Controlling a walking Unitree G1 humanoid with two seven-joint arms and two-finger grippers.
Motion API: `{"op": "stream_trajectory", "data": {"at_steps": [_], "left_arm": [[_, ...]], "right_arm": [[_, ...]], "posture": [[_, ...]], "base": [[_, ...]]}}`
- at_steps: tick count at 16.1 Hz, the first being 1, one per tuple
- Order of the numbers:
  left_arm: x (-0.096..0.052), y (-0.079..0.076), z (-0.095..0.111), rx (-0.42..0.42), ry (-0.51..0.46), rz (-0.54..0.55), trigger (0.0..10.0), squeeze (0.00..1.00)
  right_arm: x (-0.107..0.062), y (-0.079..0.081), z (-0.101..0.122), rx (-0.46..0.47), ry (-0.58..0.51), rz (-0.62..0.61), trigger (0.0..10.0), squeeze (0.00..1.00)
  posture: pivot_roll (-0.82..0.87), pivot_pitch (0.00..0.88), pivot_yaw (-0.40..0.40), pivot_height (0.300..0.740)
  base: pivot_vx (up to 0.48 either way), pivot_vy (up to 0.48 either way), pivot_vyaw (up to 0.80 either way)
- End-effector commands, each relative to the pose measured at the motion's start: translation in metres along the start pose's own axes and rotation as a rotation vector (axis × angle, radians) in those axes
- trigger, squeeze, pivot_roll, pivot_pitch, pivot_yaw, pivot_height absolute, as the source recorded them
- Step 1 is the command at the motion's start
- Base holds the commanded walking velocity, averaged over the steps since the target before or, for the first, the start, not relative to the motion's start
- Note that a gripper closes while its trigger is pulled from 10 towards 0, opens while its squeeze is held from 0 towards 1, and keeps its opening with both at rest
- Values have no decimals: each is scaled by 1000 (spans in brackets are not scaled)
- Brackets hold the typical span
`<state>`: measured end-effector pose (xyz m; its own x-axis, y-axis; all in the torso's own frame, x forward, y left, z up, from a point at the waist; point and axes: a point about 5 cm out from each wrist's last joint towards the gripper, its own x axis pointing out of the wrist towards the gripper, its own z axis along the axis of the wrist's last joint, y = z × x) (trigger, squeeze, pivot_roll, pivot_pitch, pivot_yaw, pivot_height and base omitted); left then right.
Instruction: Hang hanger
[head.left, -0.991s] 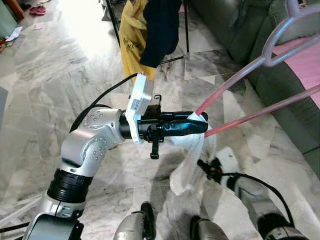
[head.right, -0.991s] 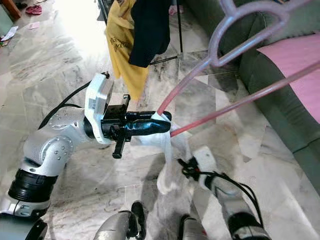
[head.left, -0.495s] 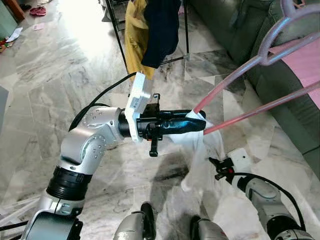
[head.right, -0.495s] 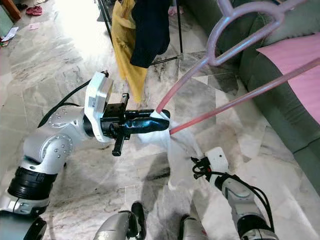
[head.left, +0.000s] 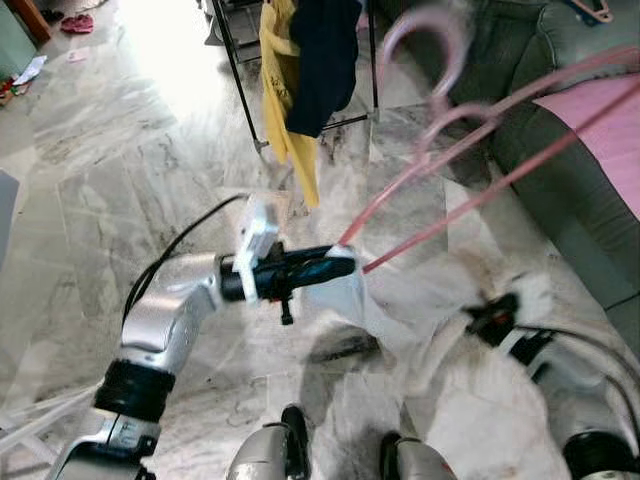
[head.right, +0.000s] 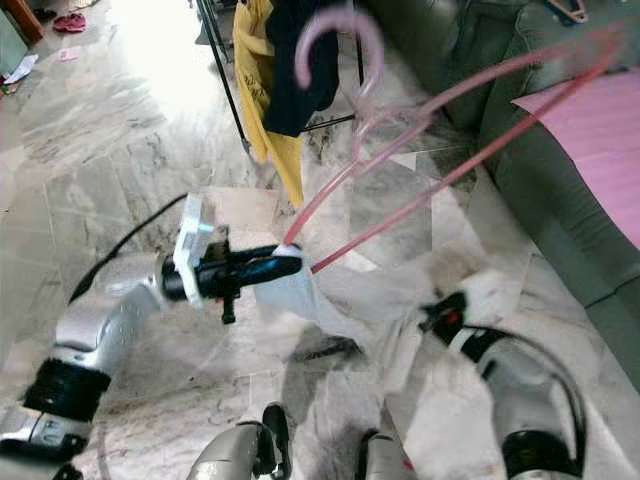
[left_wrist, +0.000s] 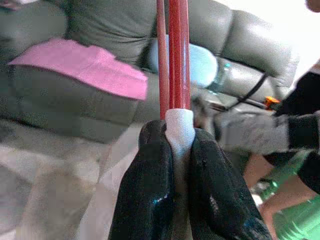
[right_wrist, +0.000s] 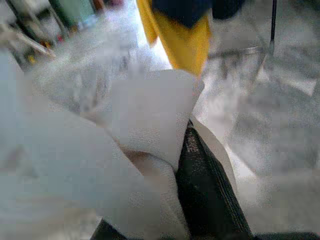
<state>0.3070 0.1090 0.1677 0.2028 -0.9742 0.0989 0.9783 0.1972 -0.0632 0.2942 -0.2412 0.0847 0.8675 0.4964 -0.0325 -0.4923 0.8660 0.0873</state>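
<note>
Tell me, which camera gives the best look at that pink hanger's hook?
The right eye view: the hanger shows whole, hook curling near the hanging clothes, though blurred. The left eye view cuts off its far end. The left wrist view shows its red bars in the left claw.

Green sofa (head.left: 500, 90), pink cloth (head.left: 610, 130)

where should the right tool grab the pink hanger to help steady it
On the two long bare arms of the pink hanger, partway between the left tool and the hook, coming from below. The wrapped end is already clamped, and the arms run close together there, so one pinch could span both.
</note>
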Motion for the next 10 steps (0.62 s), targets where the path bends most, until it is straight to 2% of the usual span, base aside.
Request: {"op": "stream_trajectory", "data": {"at_steps": [1,3,4,6,7,8,9,10], "left_arm": [[-9,2,-7,4,-4,45,10000,0],[-14,4,-20,-30,1,86,10000,0],[-20,9,-24,-64,-22,149,10000,0],[-25,13,-26,-95,-53,190,10000,0],[-25,15,-22,-110,-97,205,10000,0],[-29,18,-15,-140,-156,225,10000,0],[-30,18,-13,-162,-174,215,10000,0],[-33,19,-12,-180,-182,204,10000,0]], "right_arm": [[-2,1,9,25,-44,18,0,0],[1,1,26,35,-107,19,0,0],[2,-1,33,63,-143,5,0,0],[0,-6,33,87,-127,-36,0,0],[-1,-9,26,81,-64,-75,0,0],[-2,-15,11,82,45,-159,0,0],[-3,-17,6,106,87,-185,0,0],[-3,-17,-3,101,156,-217,1333,0]], "posture": [[-58,225,68,740],[-68,225,63,740],[-76,225,58,740],[-79,224,50,740],[-81,223,47,740],[-81,224,43,740],[-82,223,38,740],[-83,222,35,740]], "base": [[0,0,0],[0,0,0],[0,0,0],[0,0,0],[0,0,0],[0,0,0],[0,0,0],[0,0,0]]}}
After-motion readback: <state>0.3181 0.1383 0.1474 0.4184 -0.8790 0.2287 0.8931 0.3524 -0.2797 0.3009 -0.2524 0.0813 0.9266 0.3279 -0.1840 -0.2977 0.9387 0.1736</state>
